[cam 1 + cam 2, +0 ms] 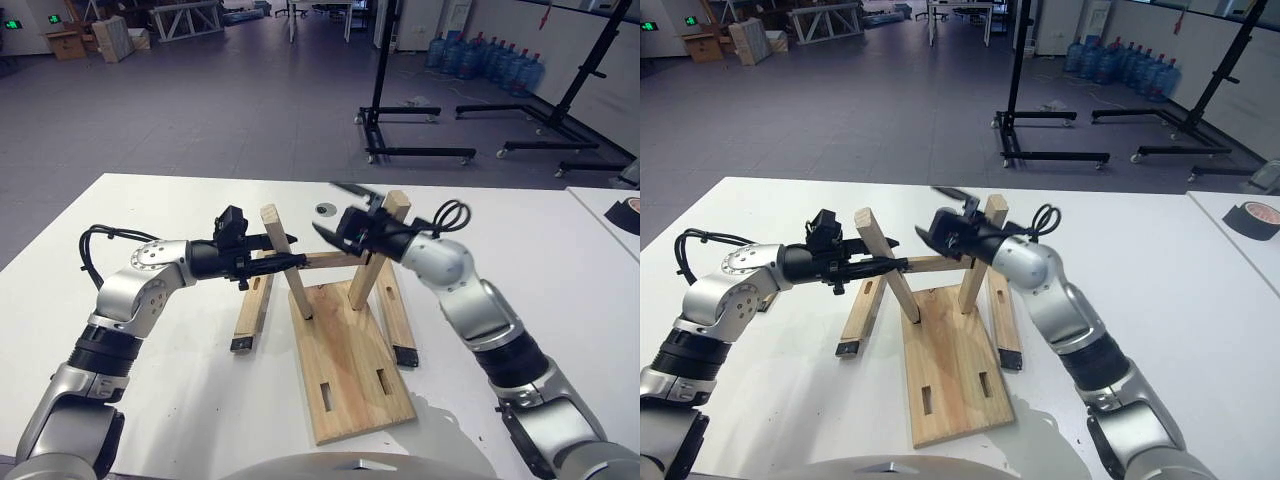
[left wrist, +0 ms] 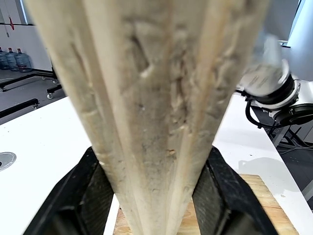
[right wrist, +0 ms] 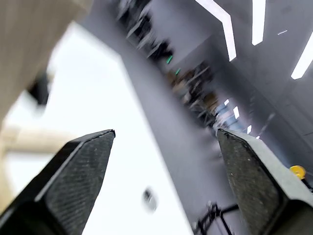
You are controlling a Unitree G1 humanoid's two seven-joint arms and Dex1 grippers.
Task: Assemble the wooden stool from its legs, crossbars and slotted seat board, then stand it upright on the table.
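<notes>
The slotted seat board (image 1: 352, 372) lies flat on the white table (image 1: 150, 400). Two legs stand tilted on it, a left leg (image 1: 276, 232) and a right leg (image 1: 366, 280), joined by a crossbar (image 1: 332, 260). My left gripper (image 1: 290, 261) is shut on the left leg at crossbar height; the left wrist view shows the wood (image 2: 151, 98) clamped between the fingers (image 2: 90, 188). My right gripper (image 1: 338, 212) hangs open between the two leg tops, close to the right leg, its pads (image 3: 83, 166) wide apart with nothing between them.
Two more legs lie on the table beside the board, one to the left (image 1: 253, 308) and one to the right (image 1: 398, 325). A small round disc (image 1: 325, 209) sits at the back. A black tape roll (image 1: 630, 214) rests on the neighbouring table at right.
</notes>
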